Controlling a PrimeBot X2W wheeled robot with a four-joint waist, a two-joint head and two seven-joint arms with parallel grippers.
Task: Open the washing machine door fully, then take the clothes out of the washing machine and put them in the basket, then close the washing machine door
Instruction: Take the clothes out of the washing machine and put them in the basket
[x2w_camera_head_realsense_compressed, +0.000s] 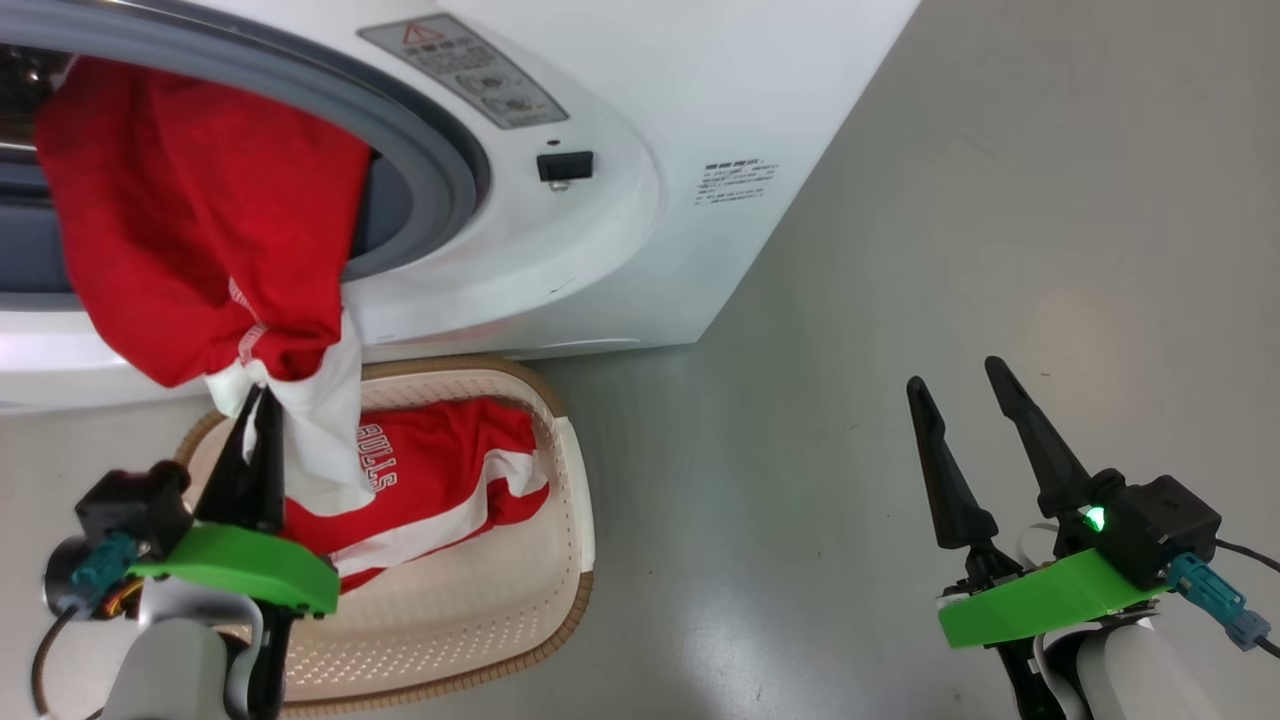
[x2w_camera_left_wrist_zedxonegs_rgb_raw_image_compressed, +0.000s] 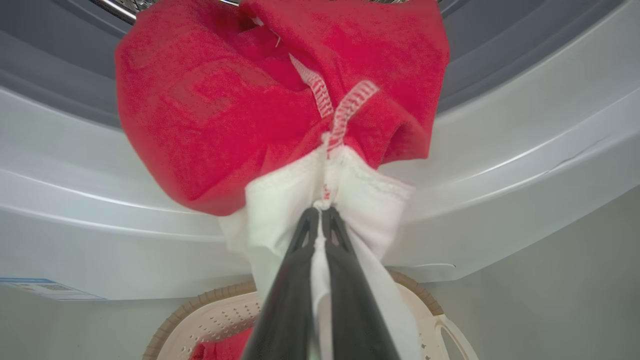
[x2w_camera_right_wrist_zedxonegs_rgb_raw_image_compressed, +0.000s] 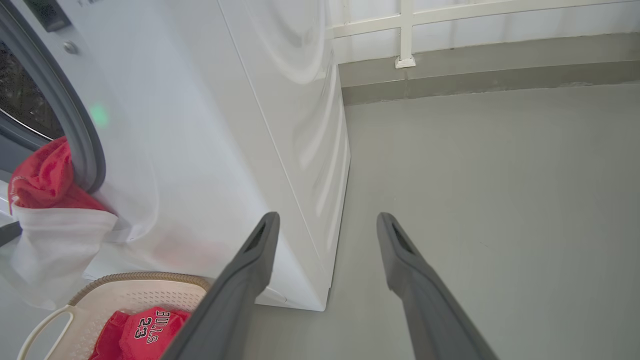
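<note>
Head view, big white boxy front-loading washing machine (x2w_camera_head_realsense_compressed: 700, 90): mouth uncovered, so door judged already open; closing not yet done. Smooth glossy panels; thick grey rubber ring (x2w_camera_head_realsense_compressed: 440, 150) round the opening, matte and curved. Cannot tell if more clothes wait inside the drum.
Grey floor (x2w_camera_head_realsense_compressed: 900, 250): flat, smooth, slightly shiny.
Small cream rectangular plastic basket (x2w_camera_head_realsense_compressed: 578, 500): stands on the floor just before the machine, below the mouth. Hard perforated walls, brown woven-look rim, rounded corners.
Red garment with white panel (x2w_camera_head_realsense_compressed: 200, 220): about half out. Upper part lies across the ring, lower part hangs above the basket, not yet dropped in. Soft, limp, fine-grained knit, bunched in folds.
Red and white garment with "BULLS" lettering (x2w_camera_head_realsense_compressed: 450, 470): lies inside the basket, so this piece is done. Thin, crumpled, striped.
Left gripper (x2w_camera_head_realsense_compressed: 258, 400): two long dark fingers pressed together on the white panel's edge. Hard, tapered, matte.
Right gripper (x2w_camera_head_realsense_compressed: 955, 378): fingers well apart, holding nothing, above bare floor beside the machine.
</note>
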